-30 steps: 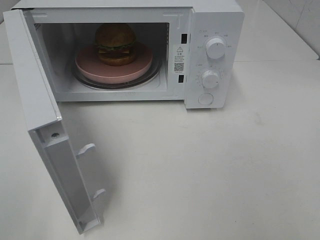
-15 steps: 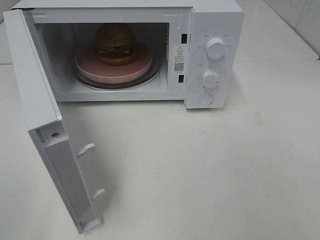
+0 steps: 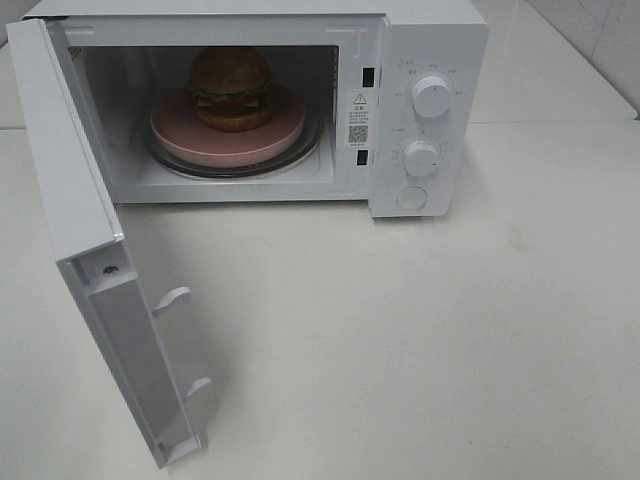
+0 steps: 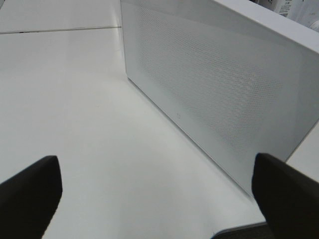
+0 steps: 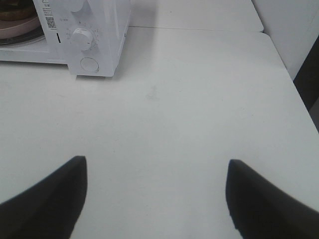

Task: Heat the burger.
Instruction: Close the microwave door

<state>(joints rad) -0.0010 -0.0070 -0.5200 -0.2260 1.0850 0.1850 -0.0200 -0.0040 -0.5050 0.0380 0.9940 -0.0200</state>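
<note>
- One burger (image 3: 231, 88): on pink plate (image 3: 180, 135), inside microwave (image 3: 430, 40).
- One door (image 3: 70, 190): swung wide. Closing looks like the step in hand: push the outer face near the free edge, follow the hinge arc until the latches seat.
- Left end effector (image 4: 154, 167): spread wide, empty, low over table (image 4: 75, 99), facing the door's outer face.
- Right end effector (image 5: 155, 164): spread, empty, aimed toward bare table.

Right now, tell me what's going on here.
The burger sits on the pink plate inside the microwave, whose door stands wide open. Nothing is being handled: the left gripper is open, facing the door's outer side, and the right gripper is open above the table. Closing the door looks next.
</note>
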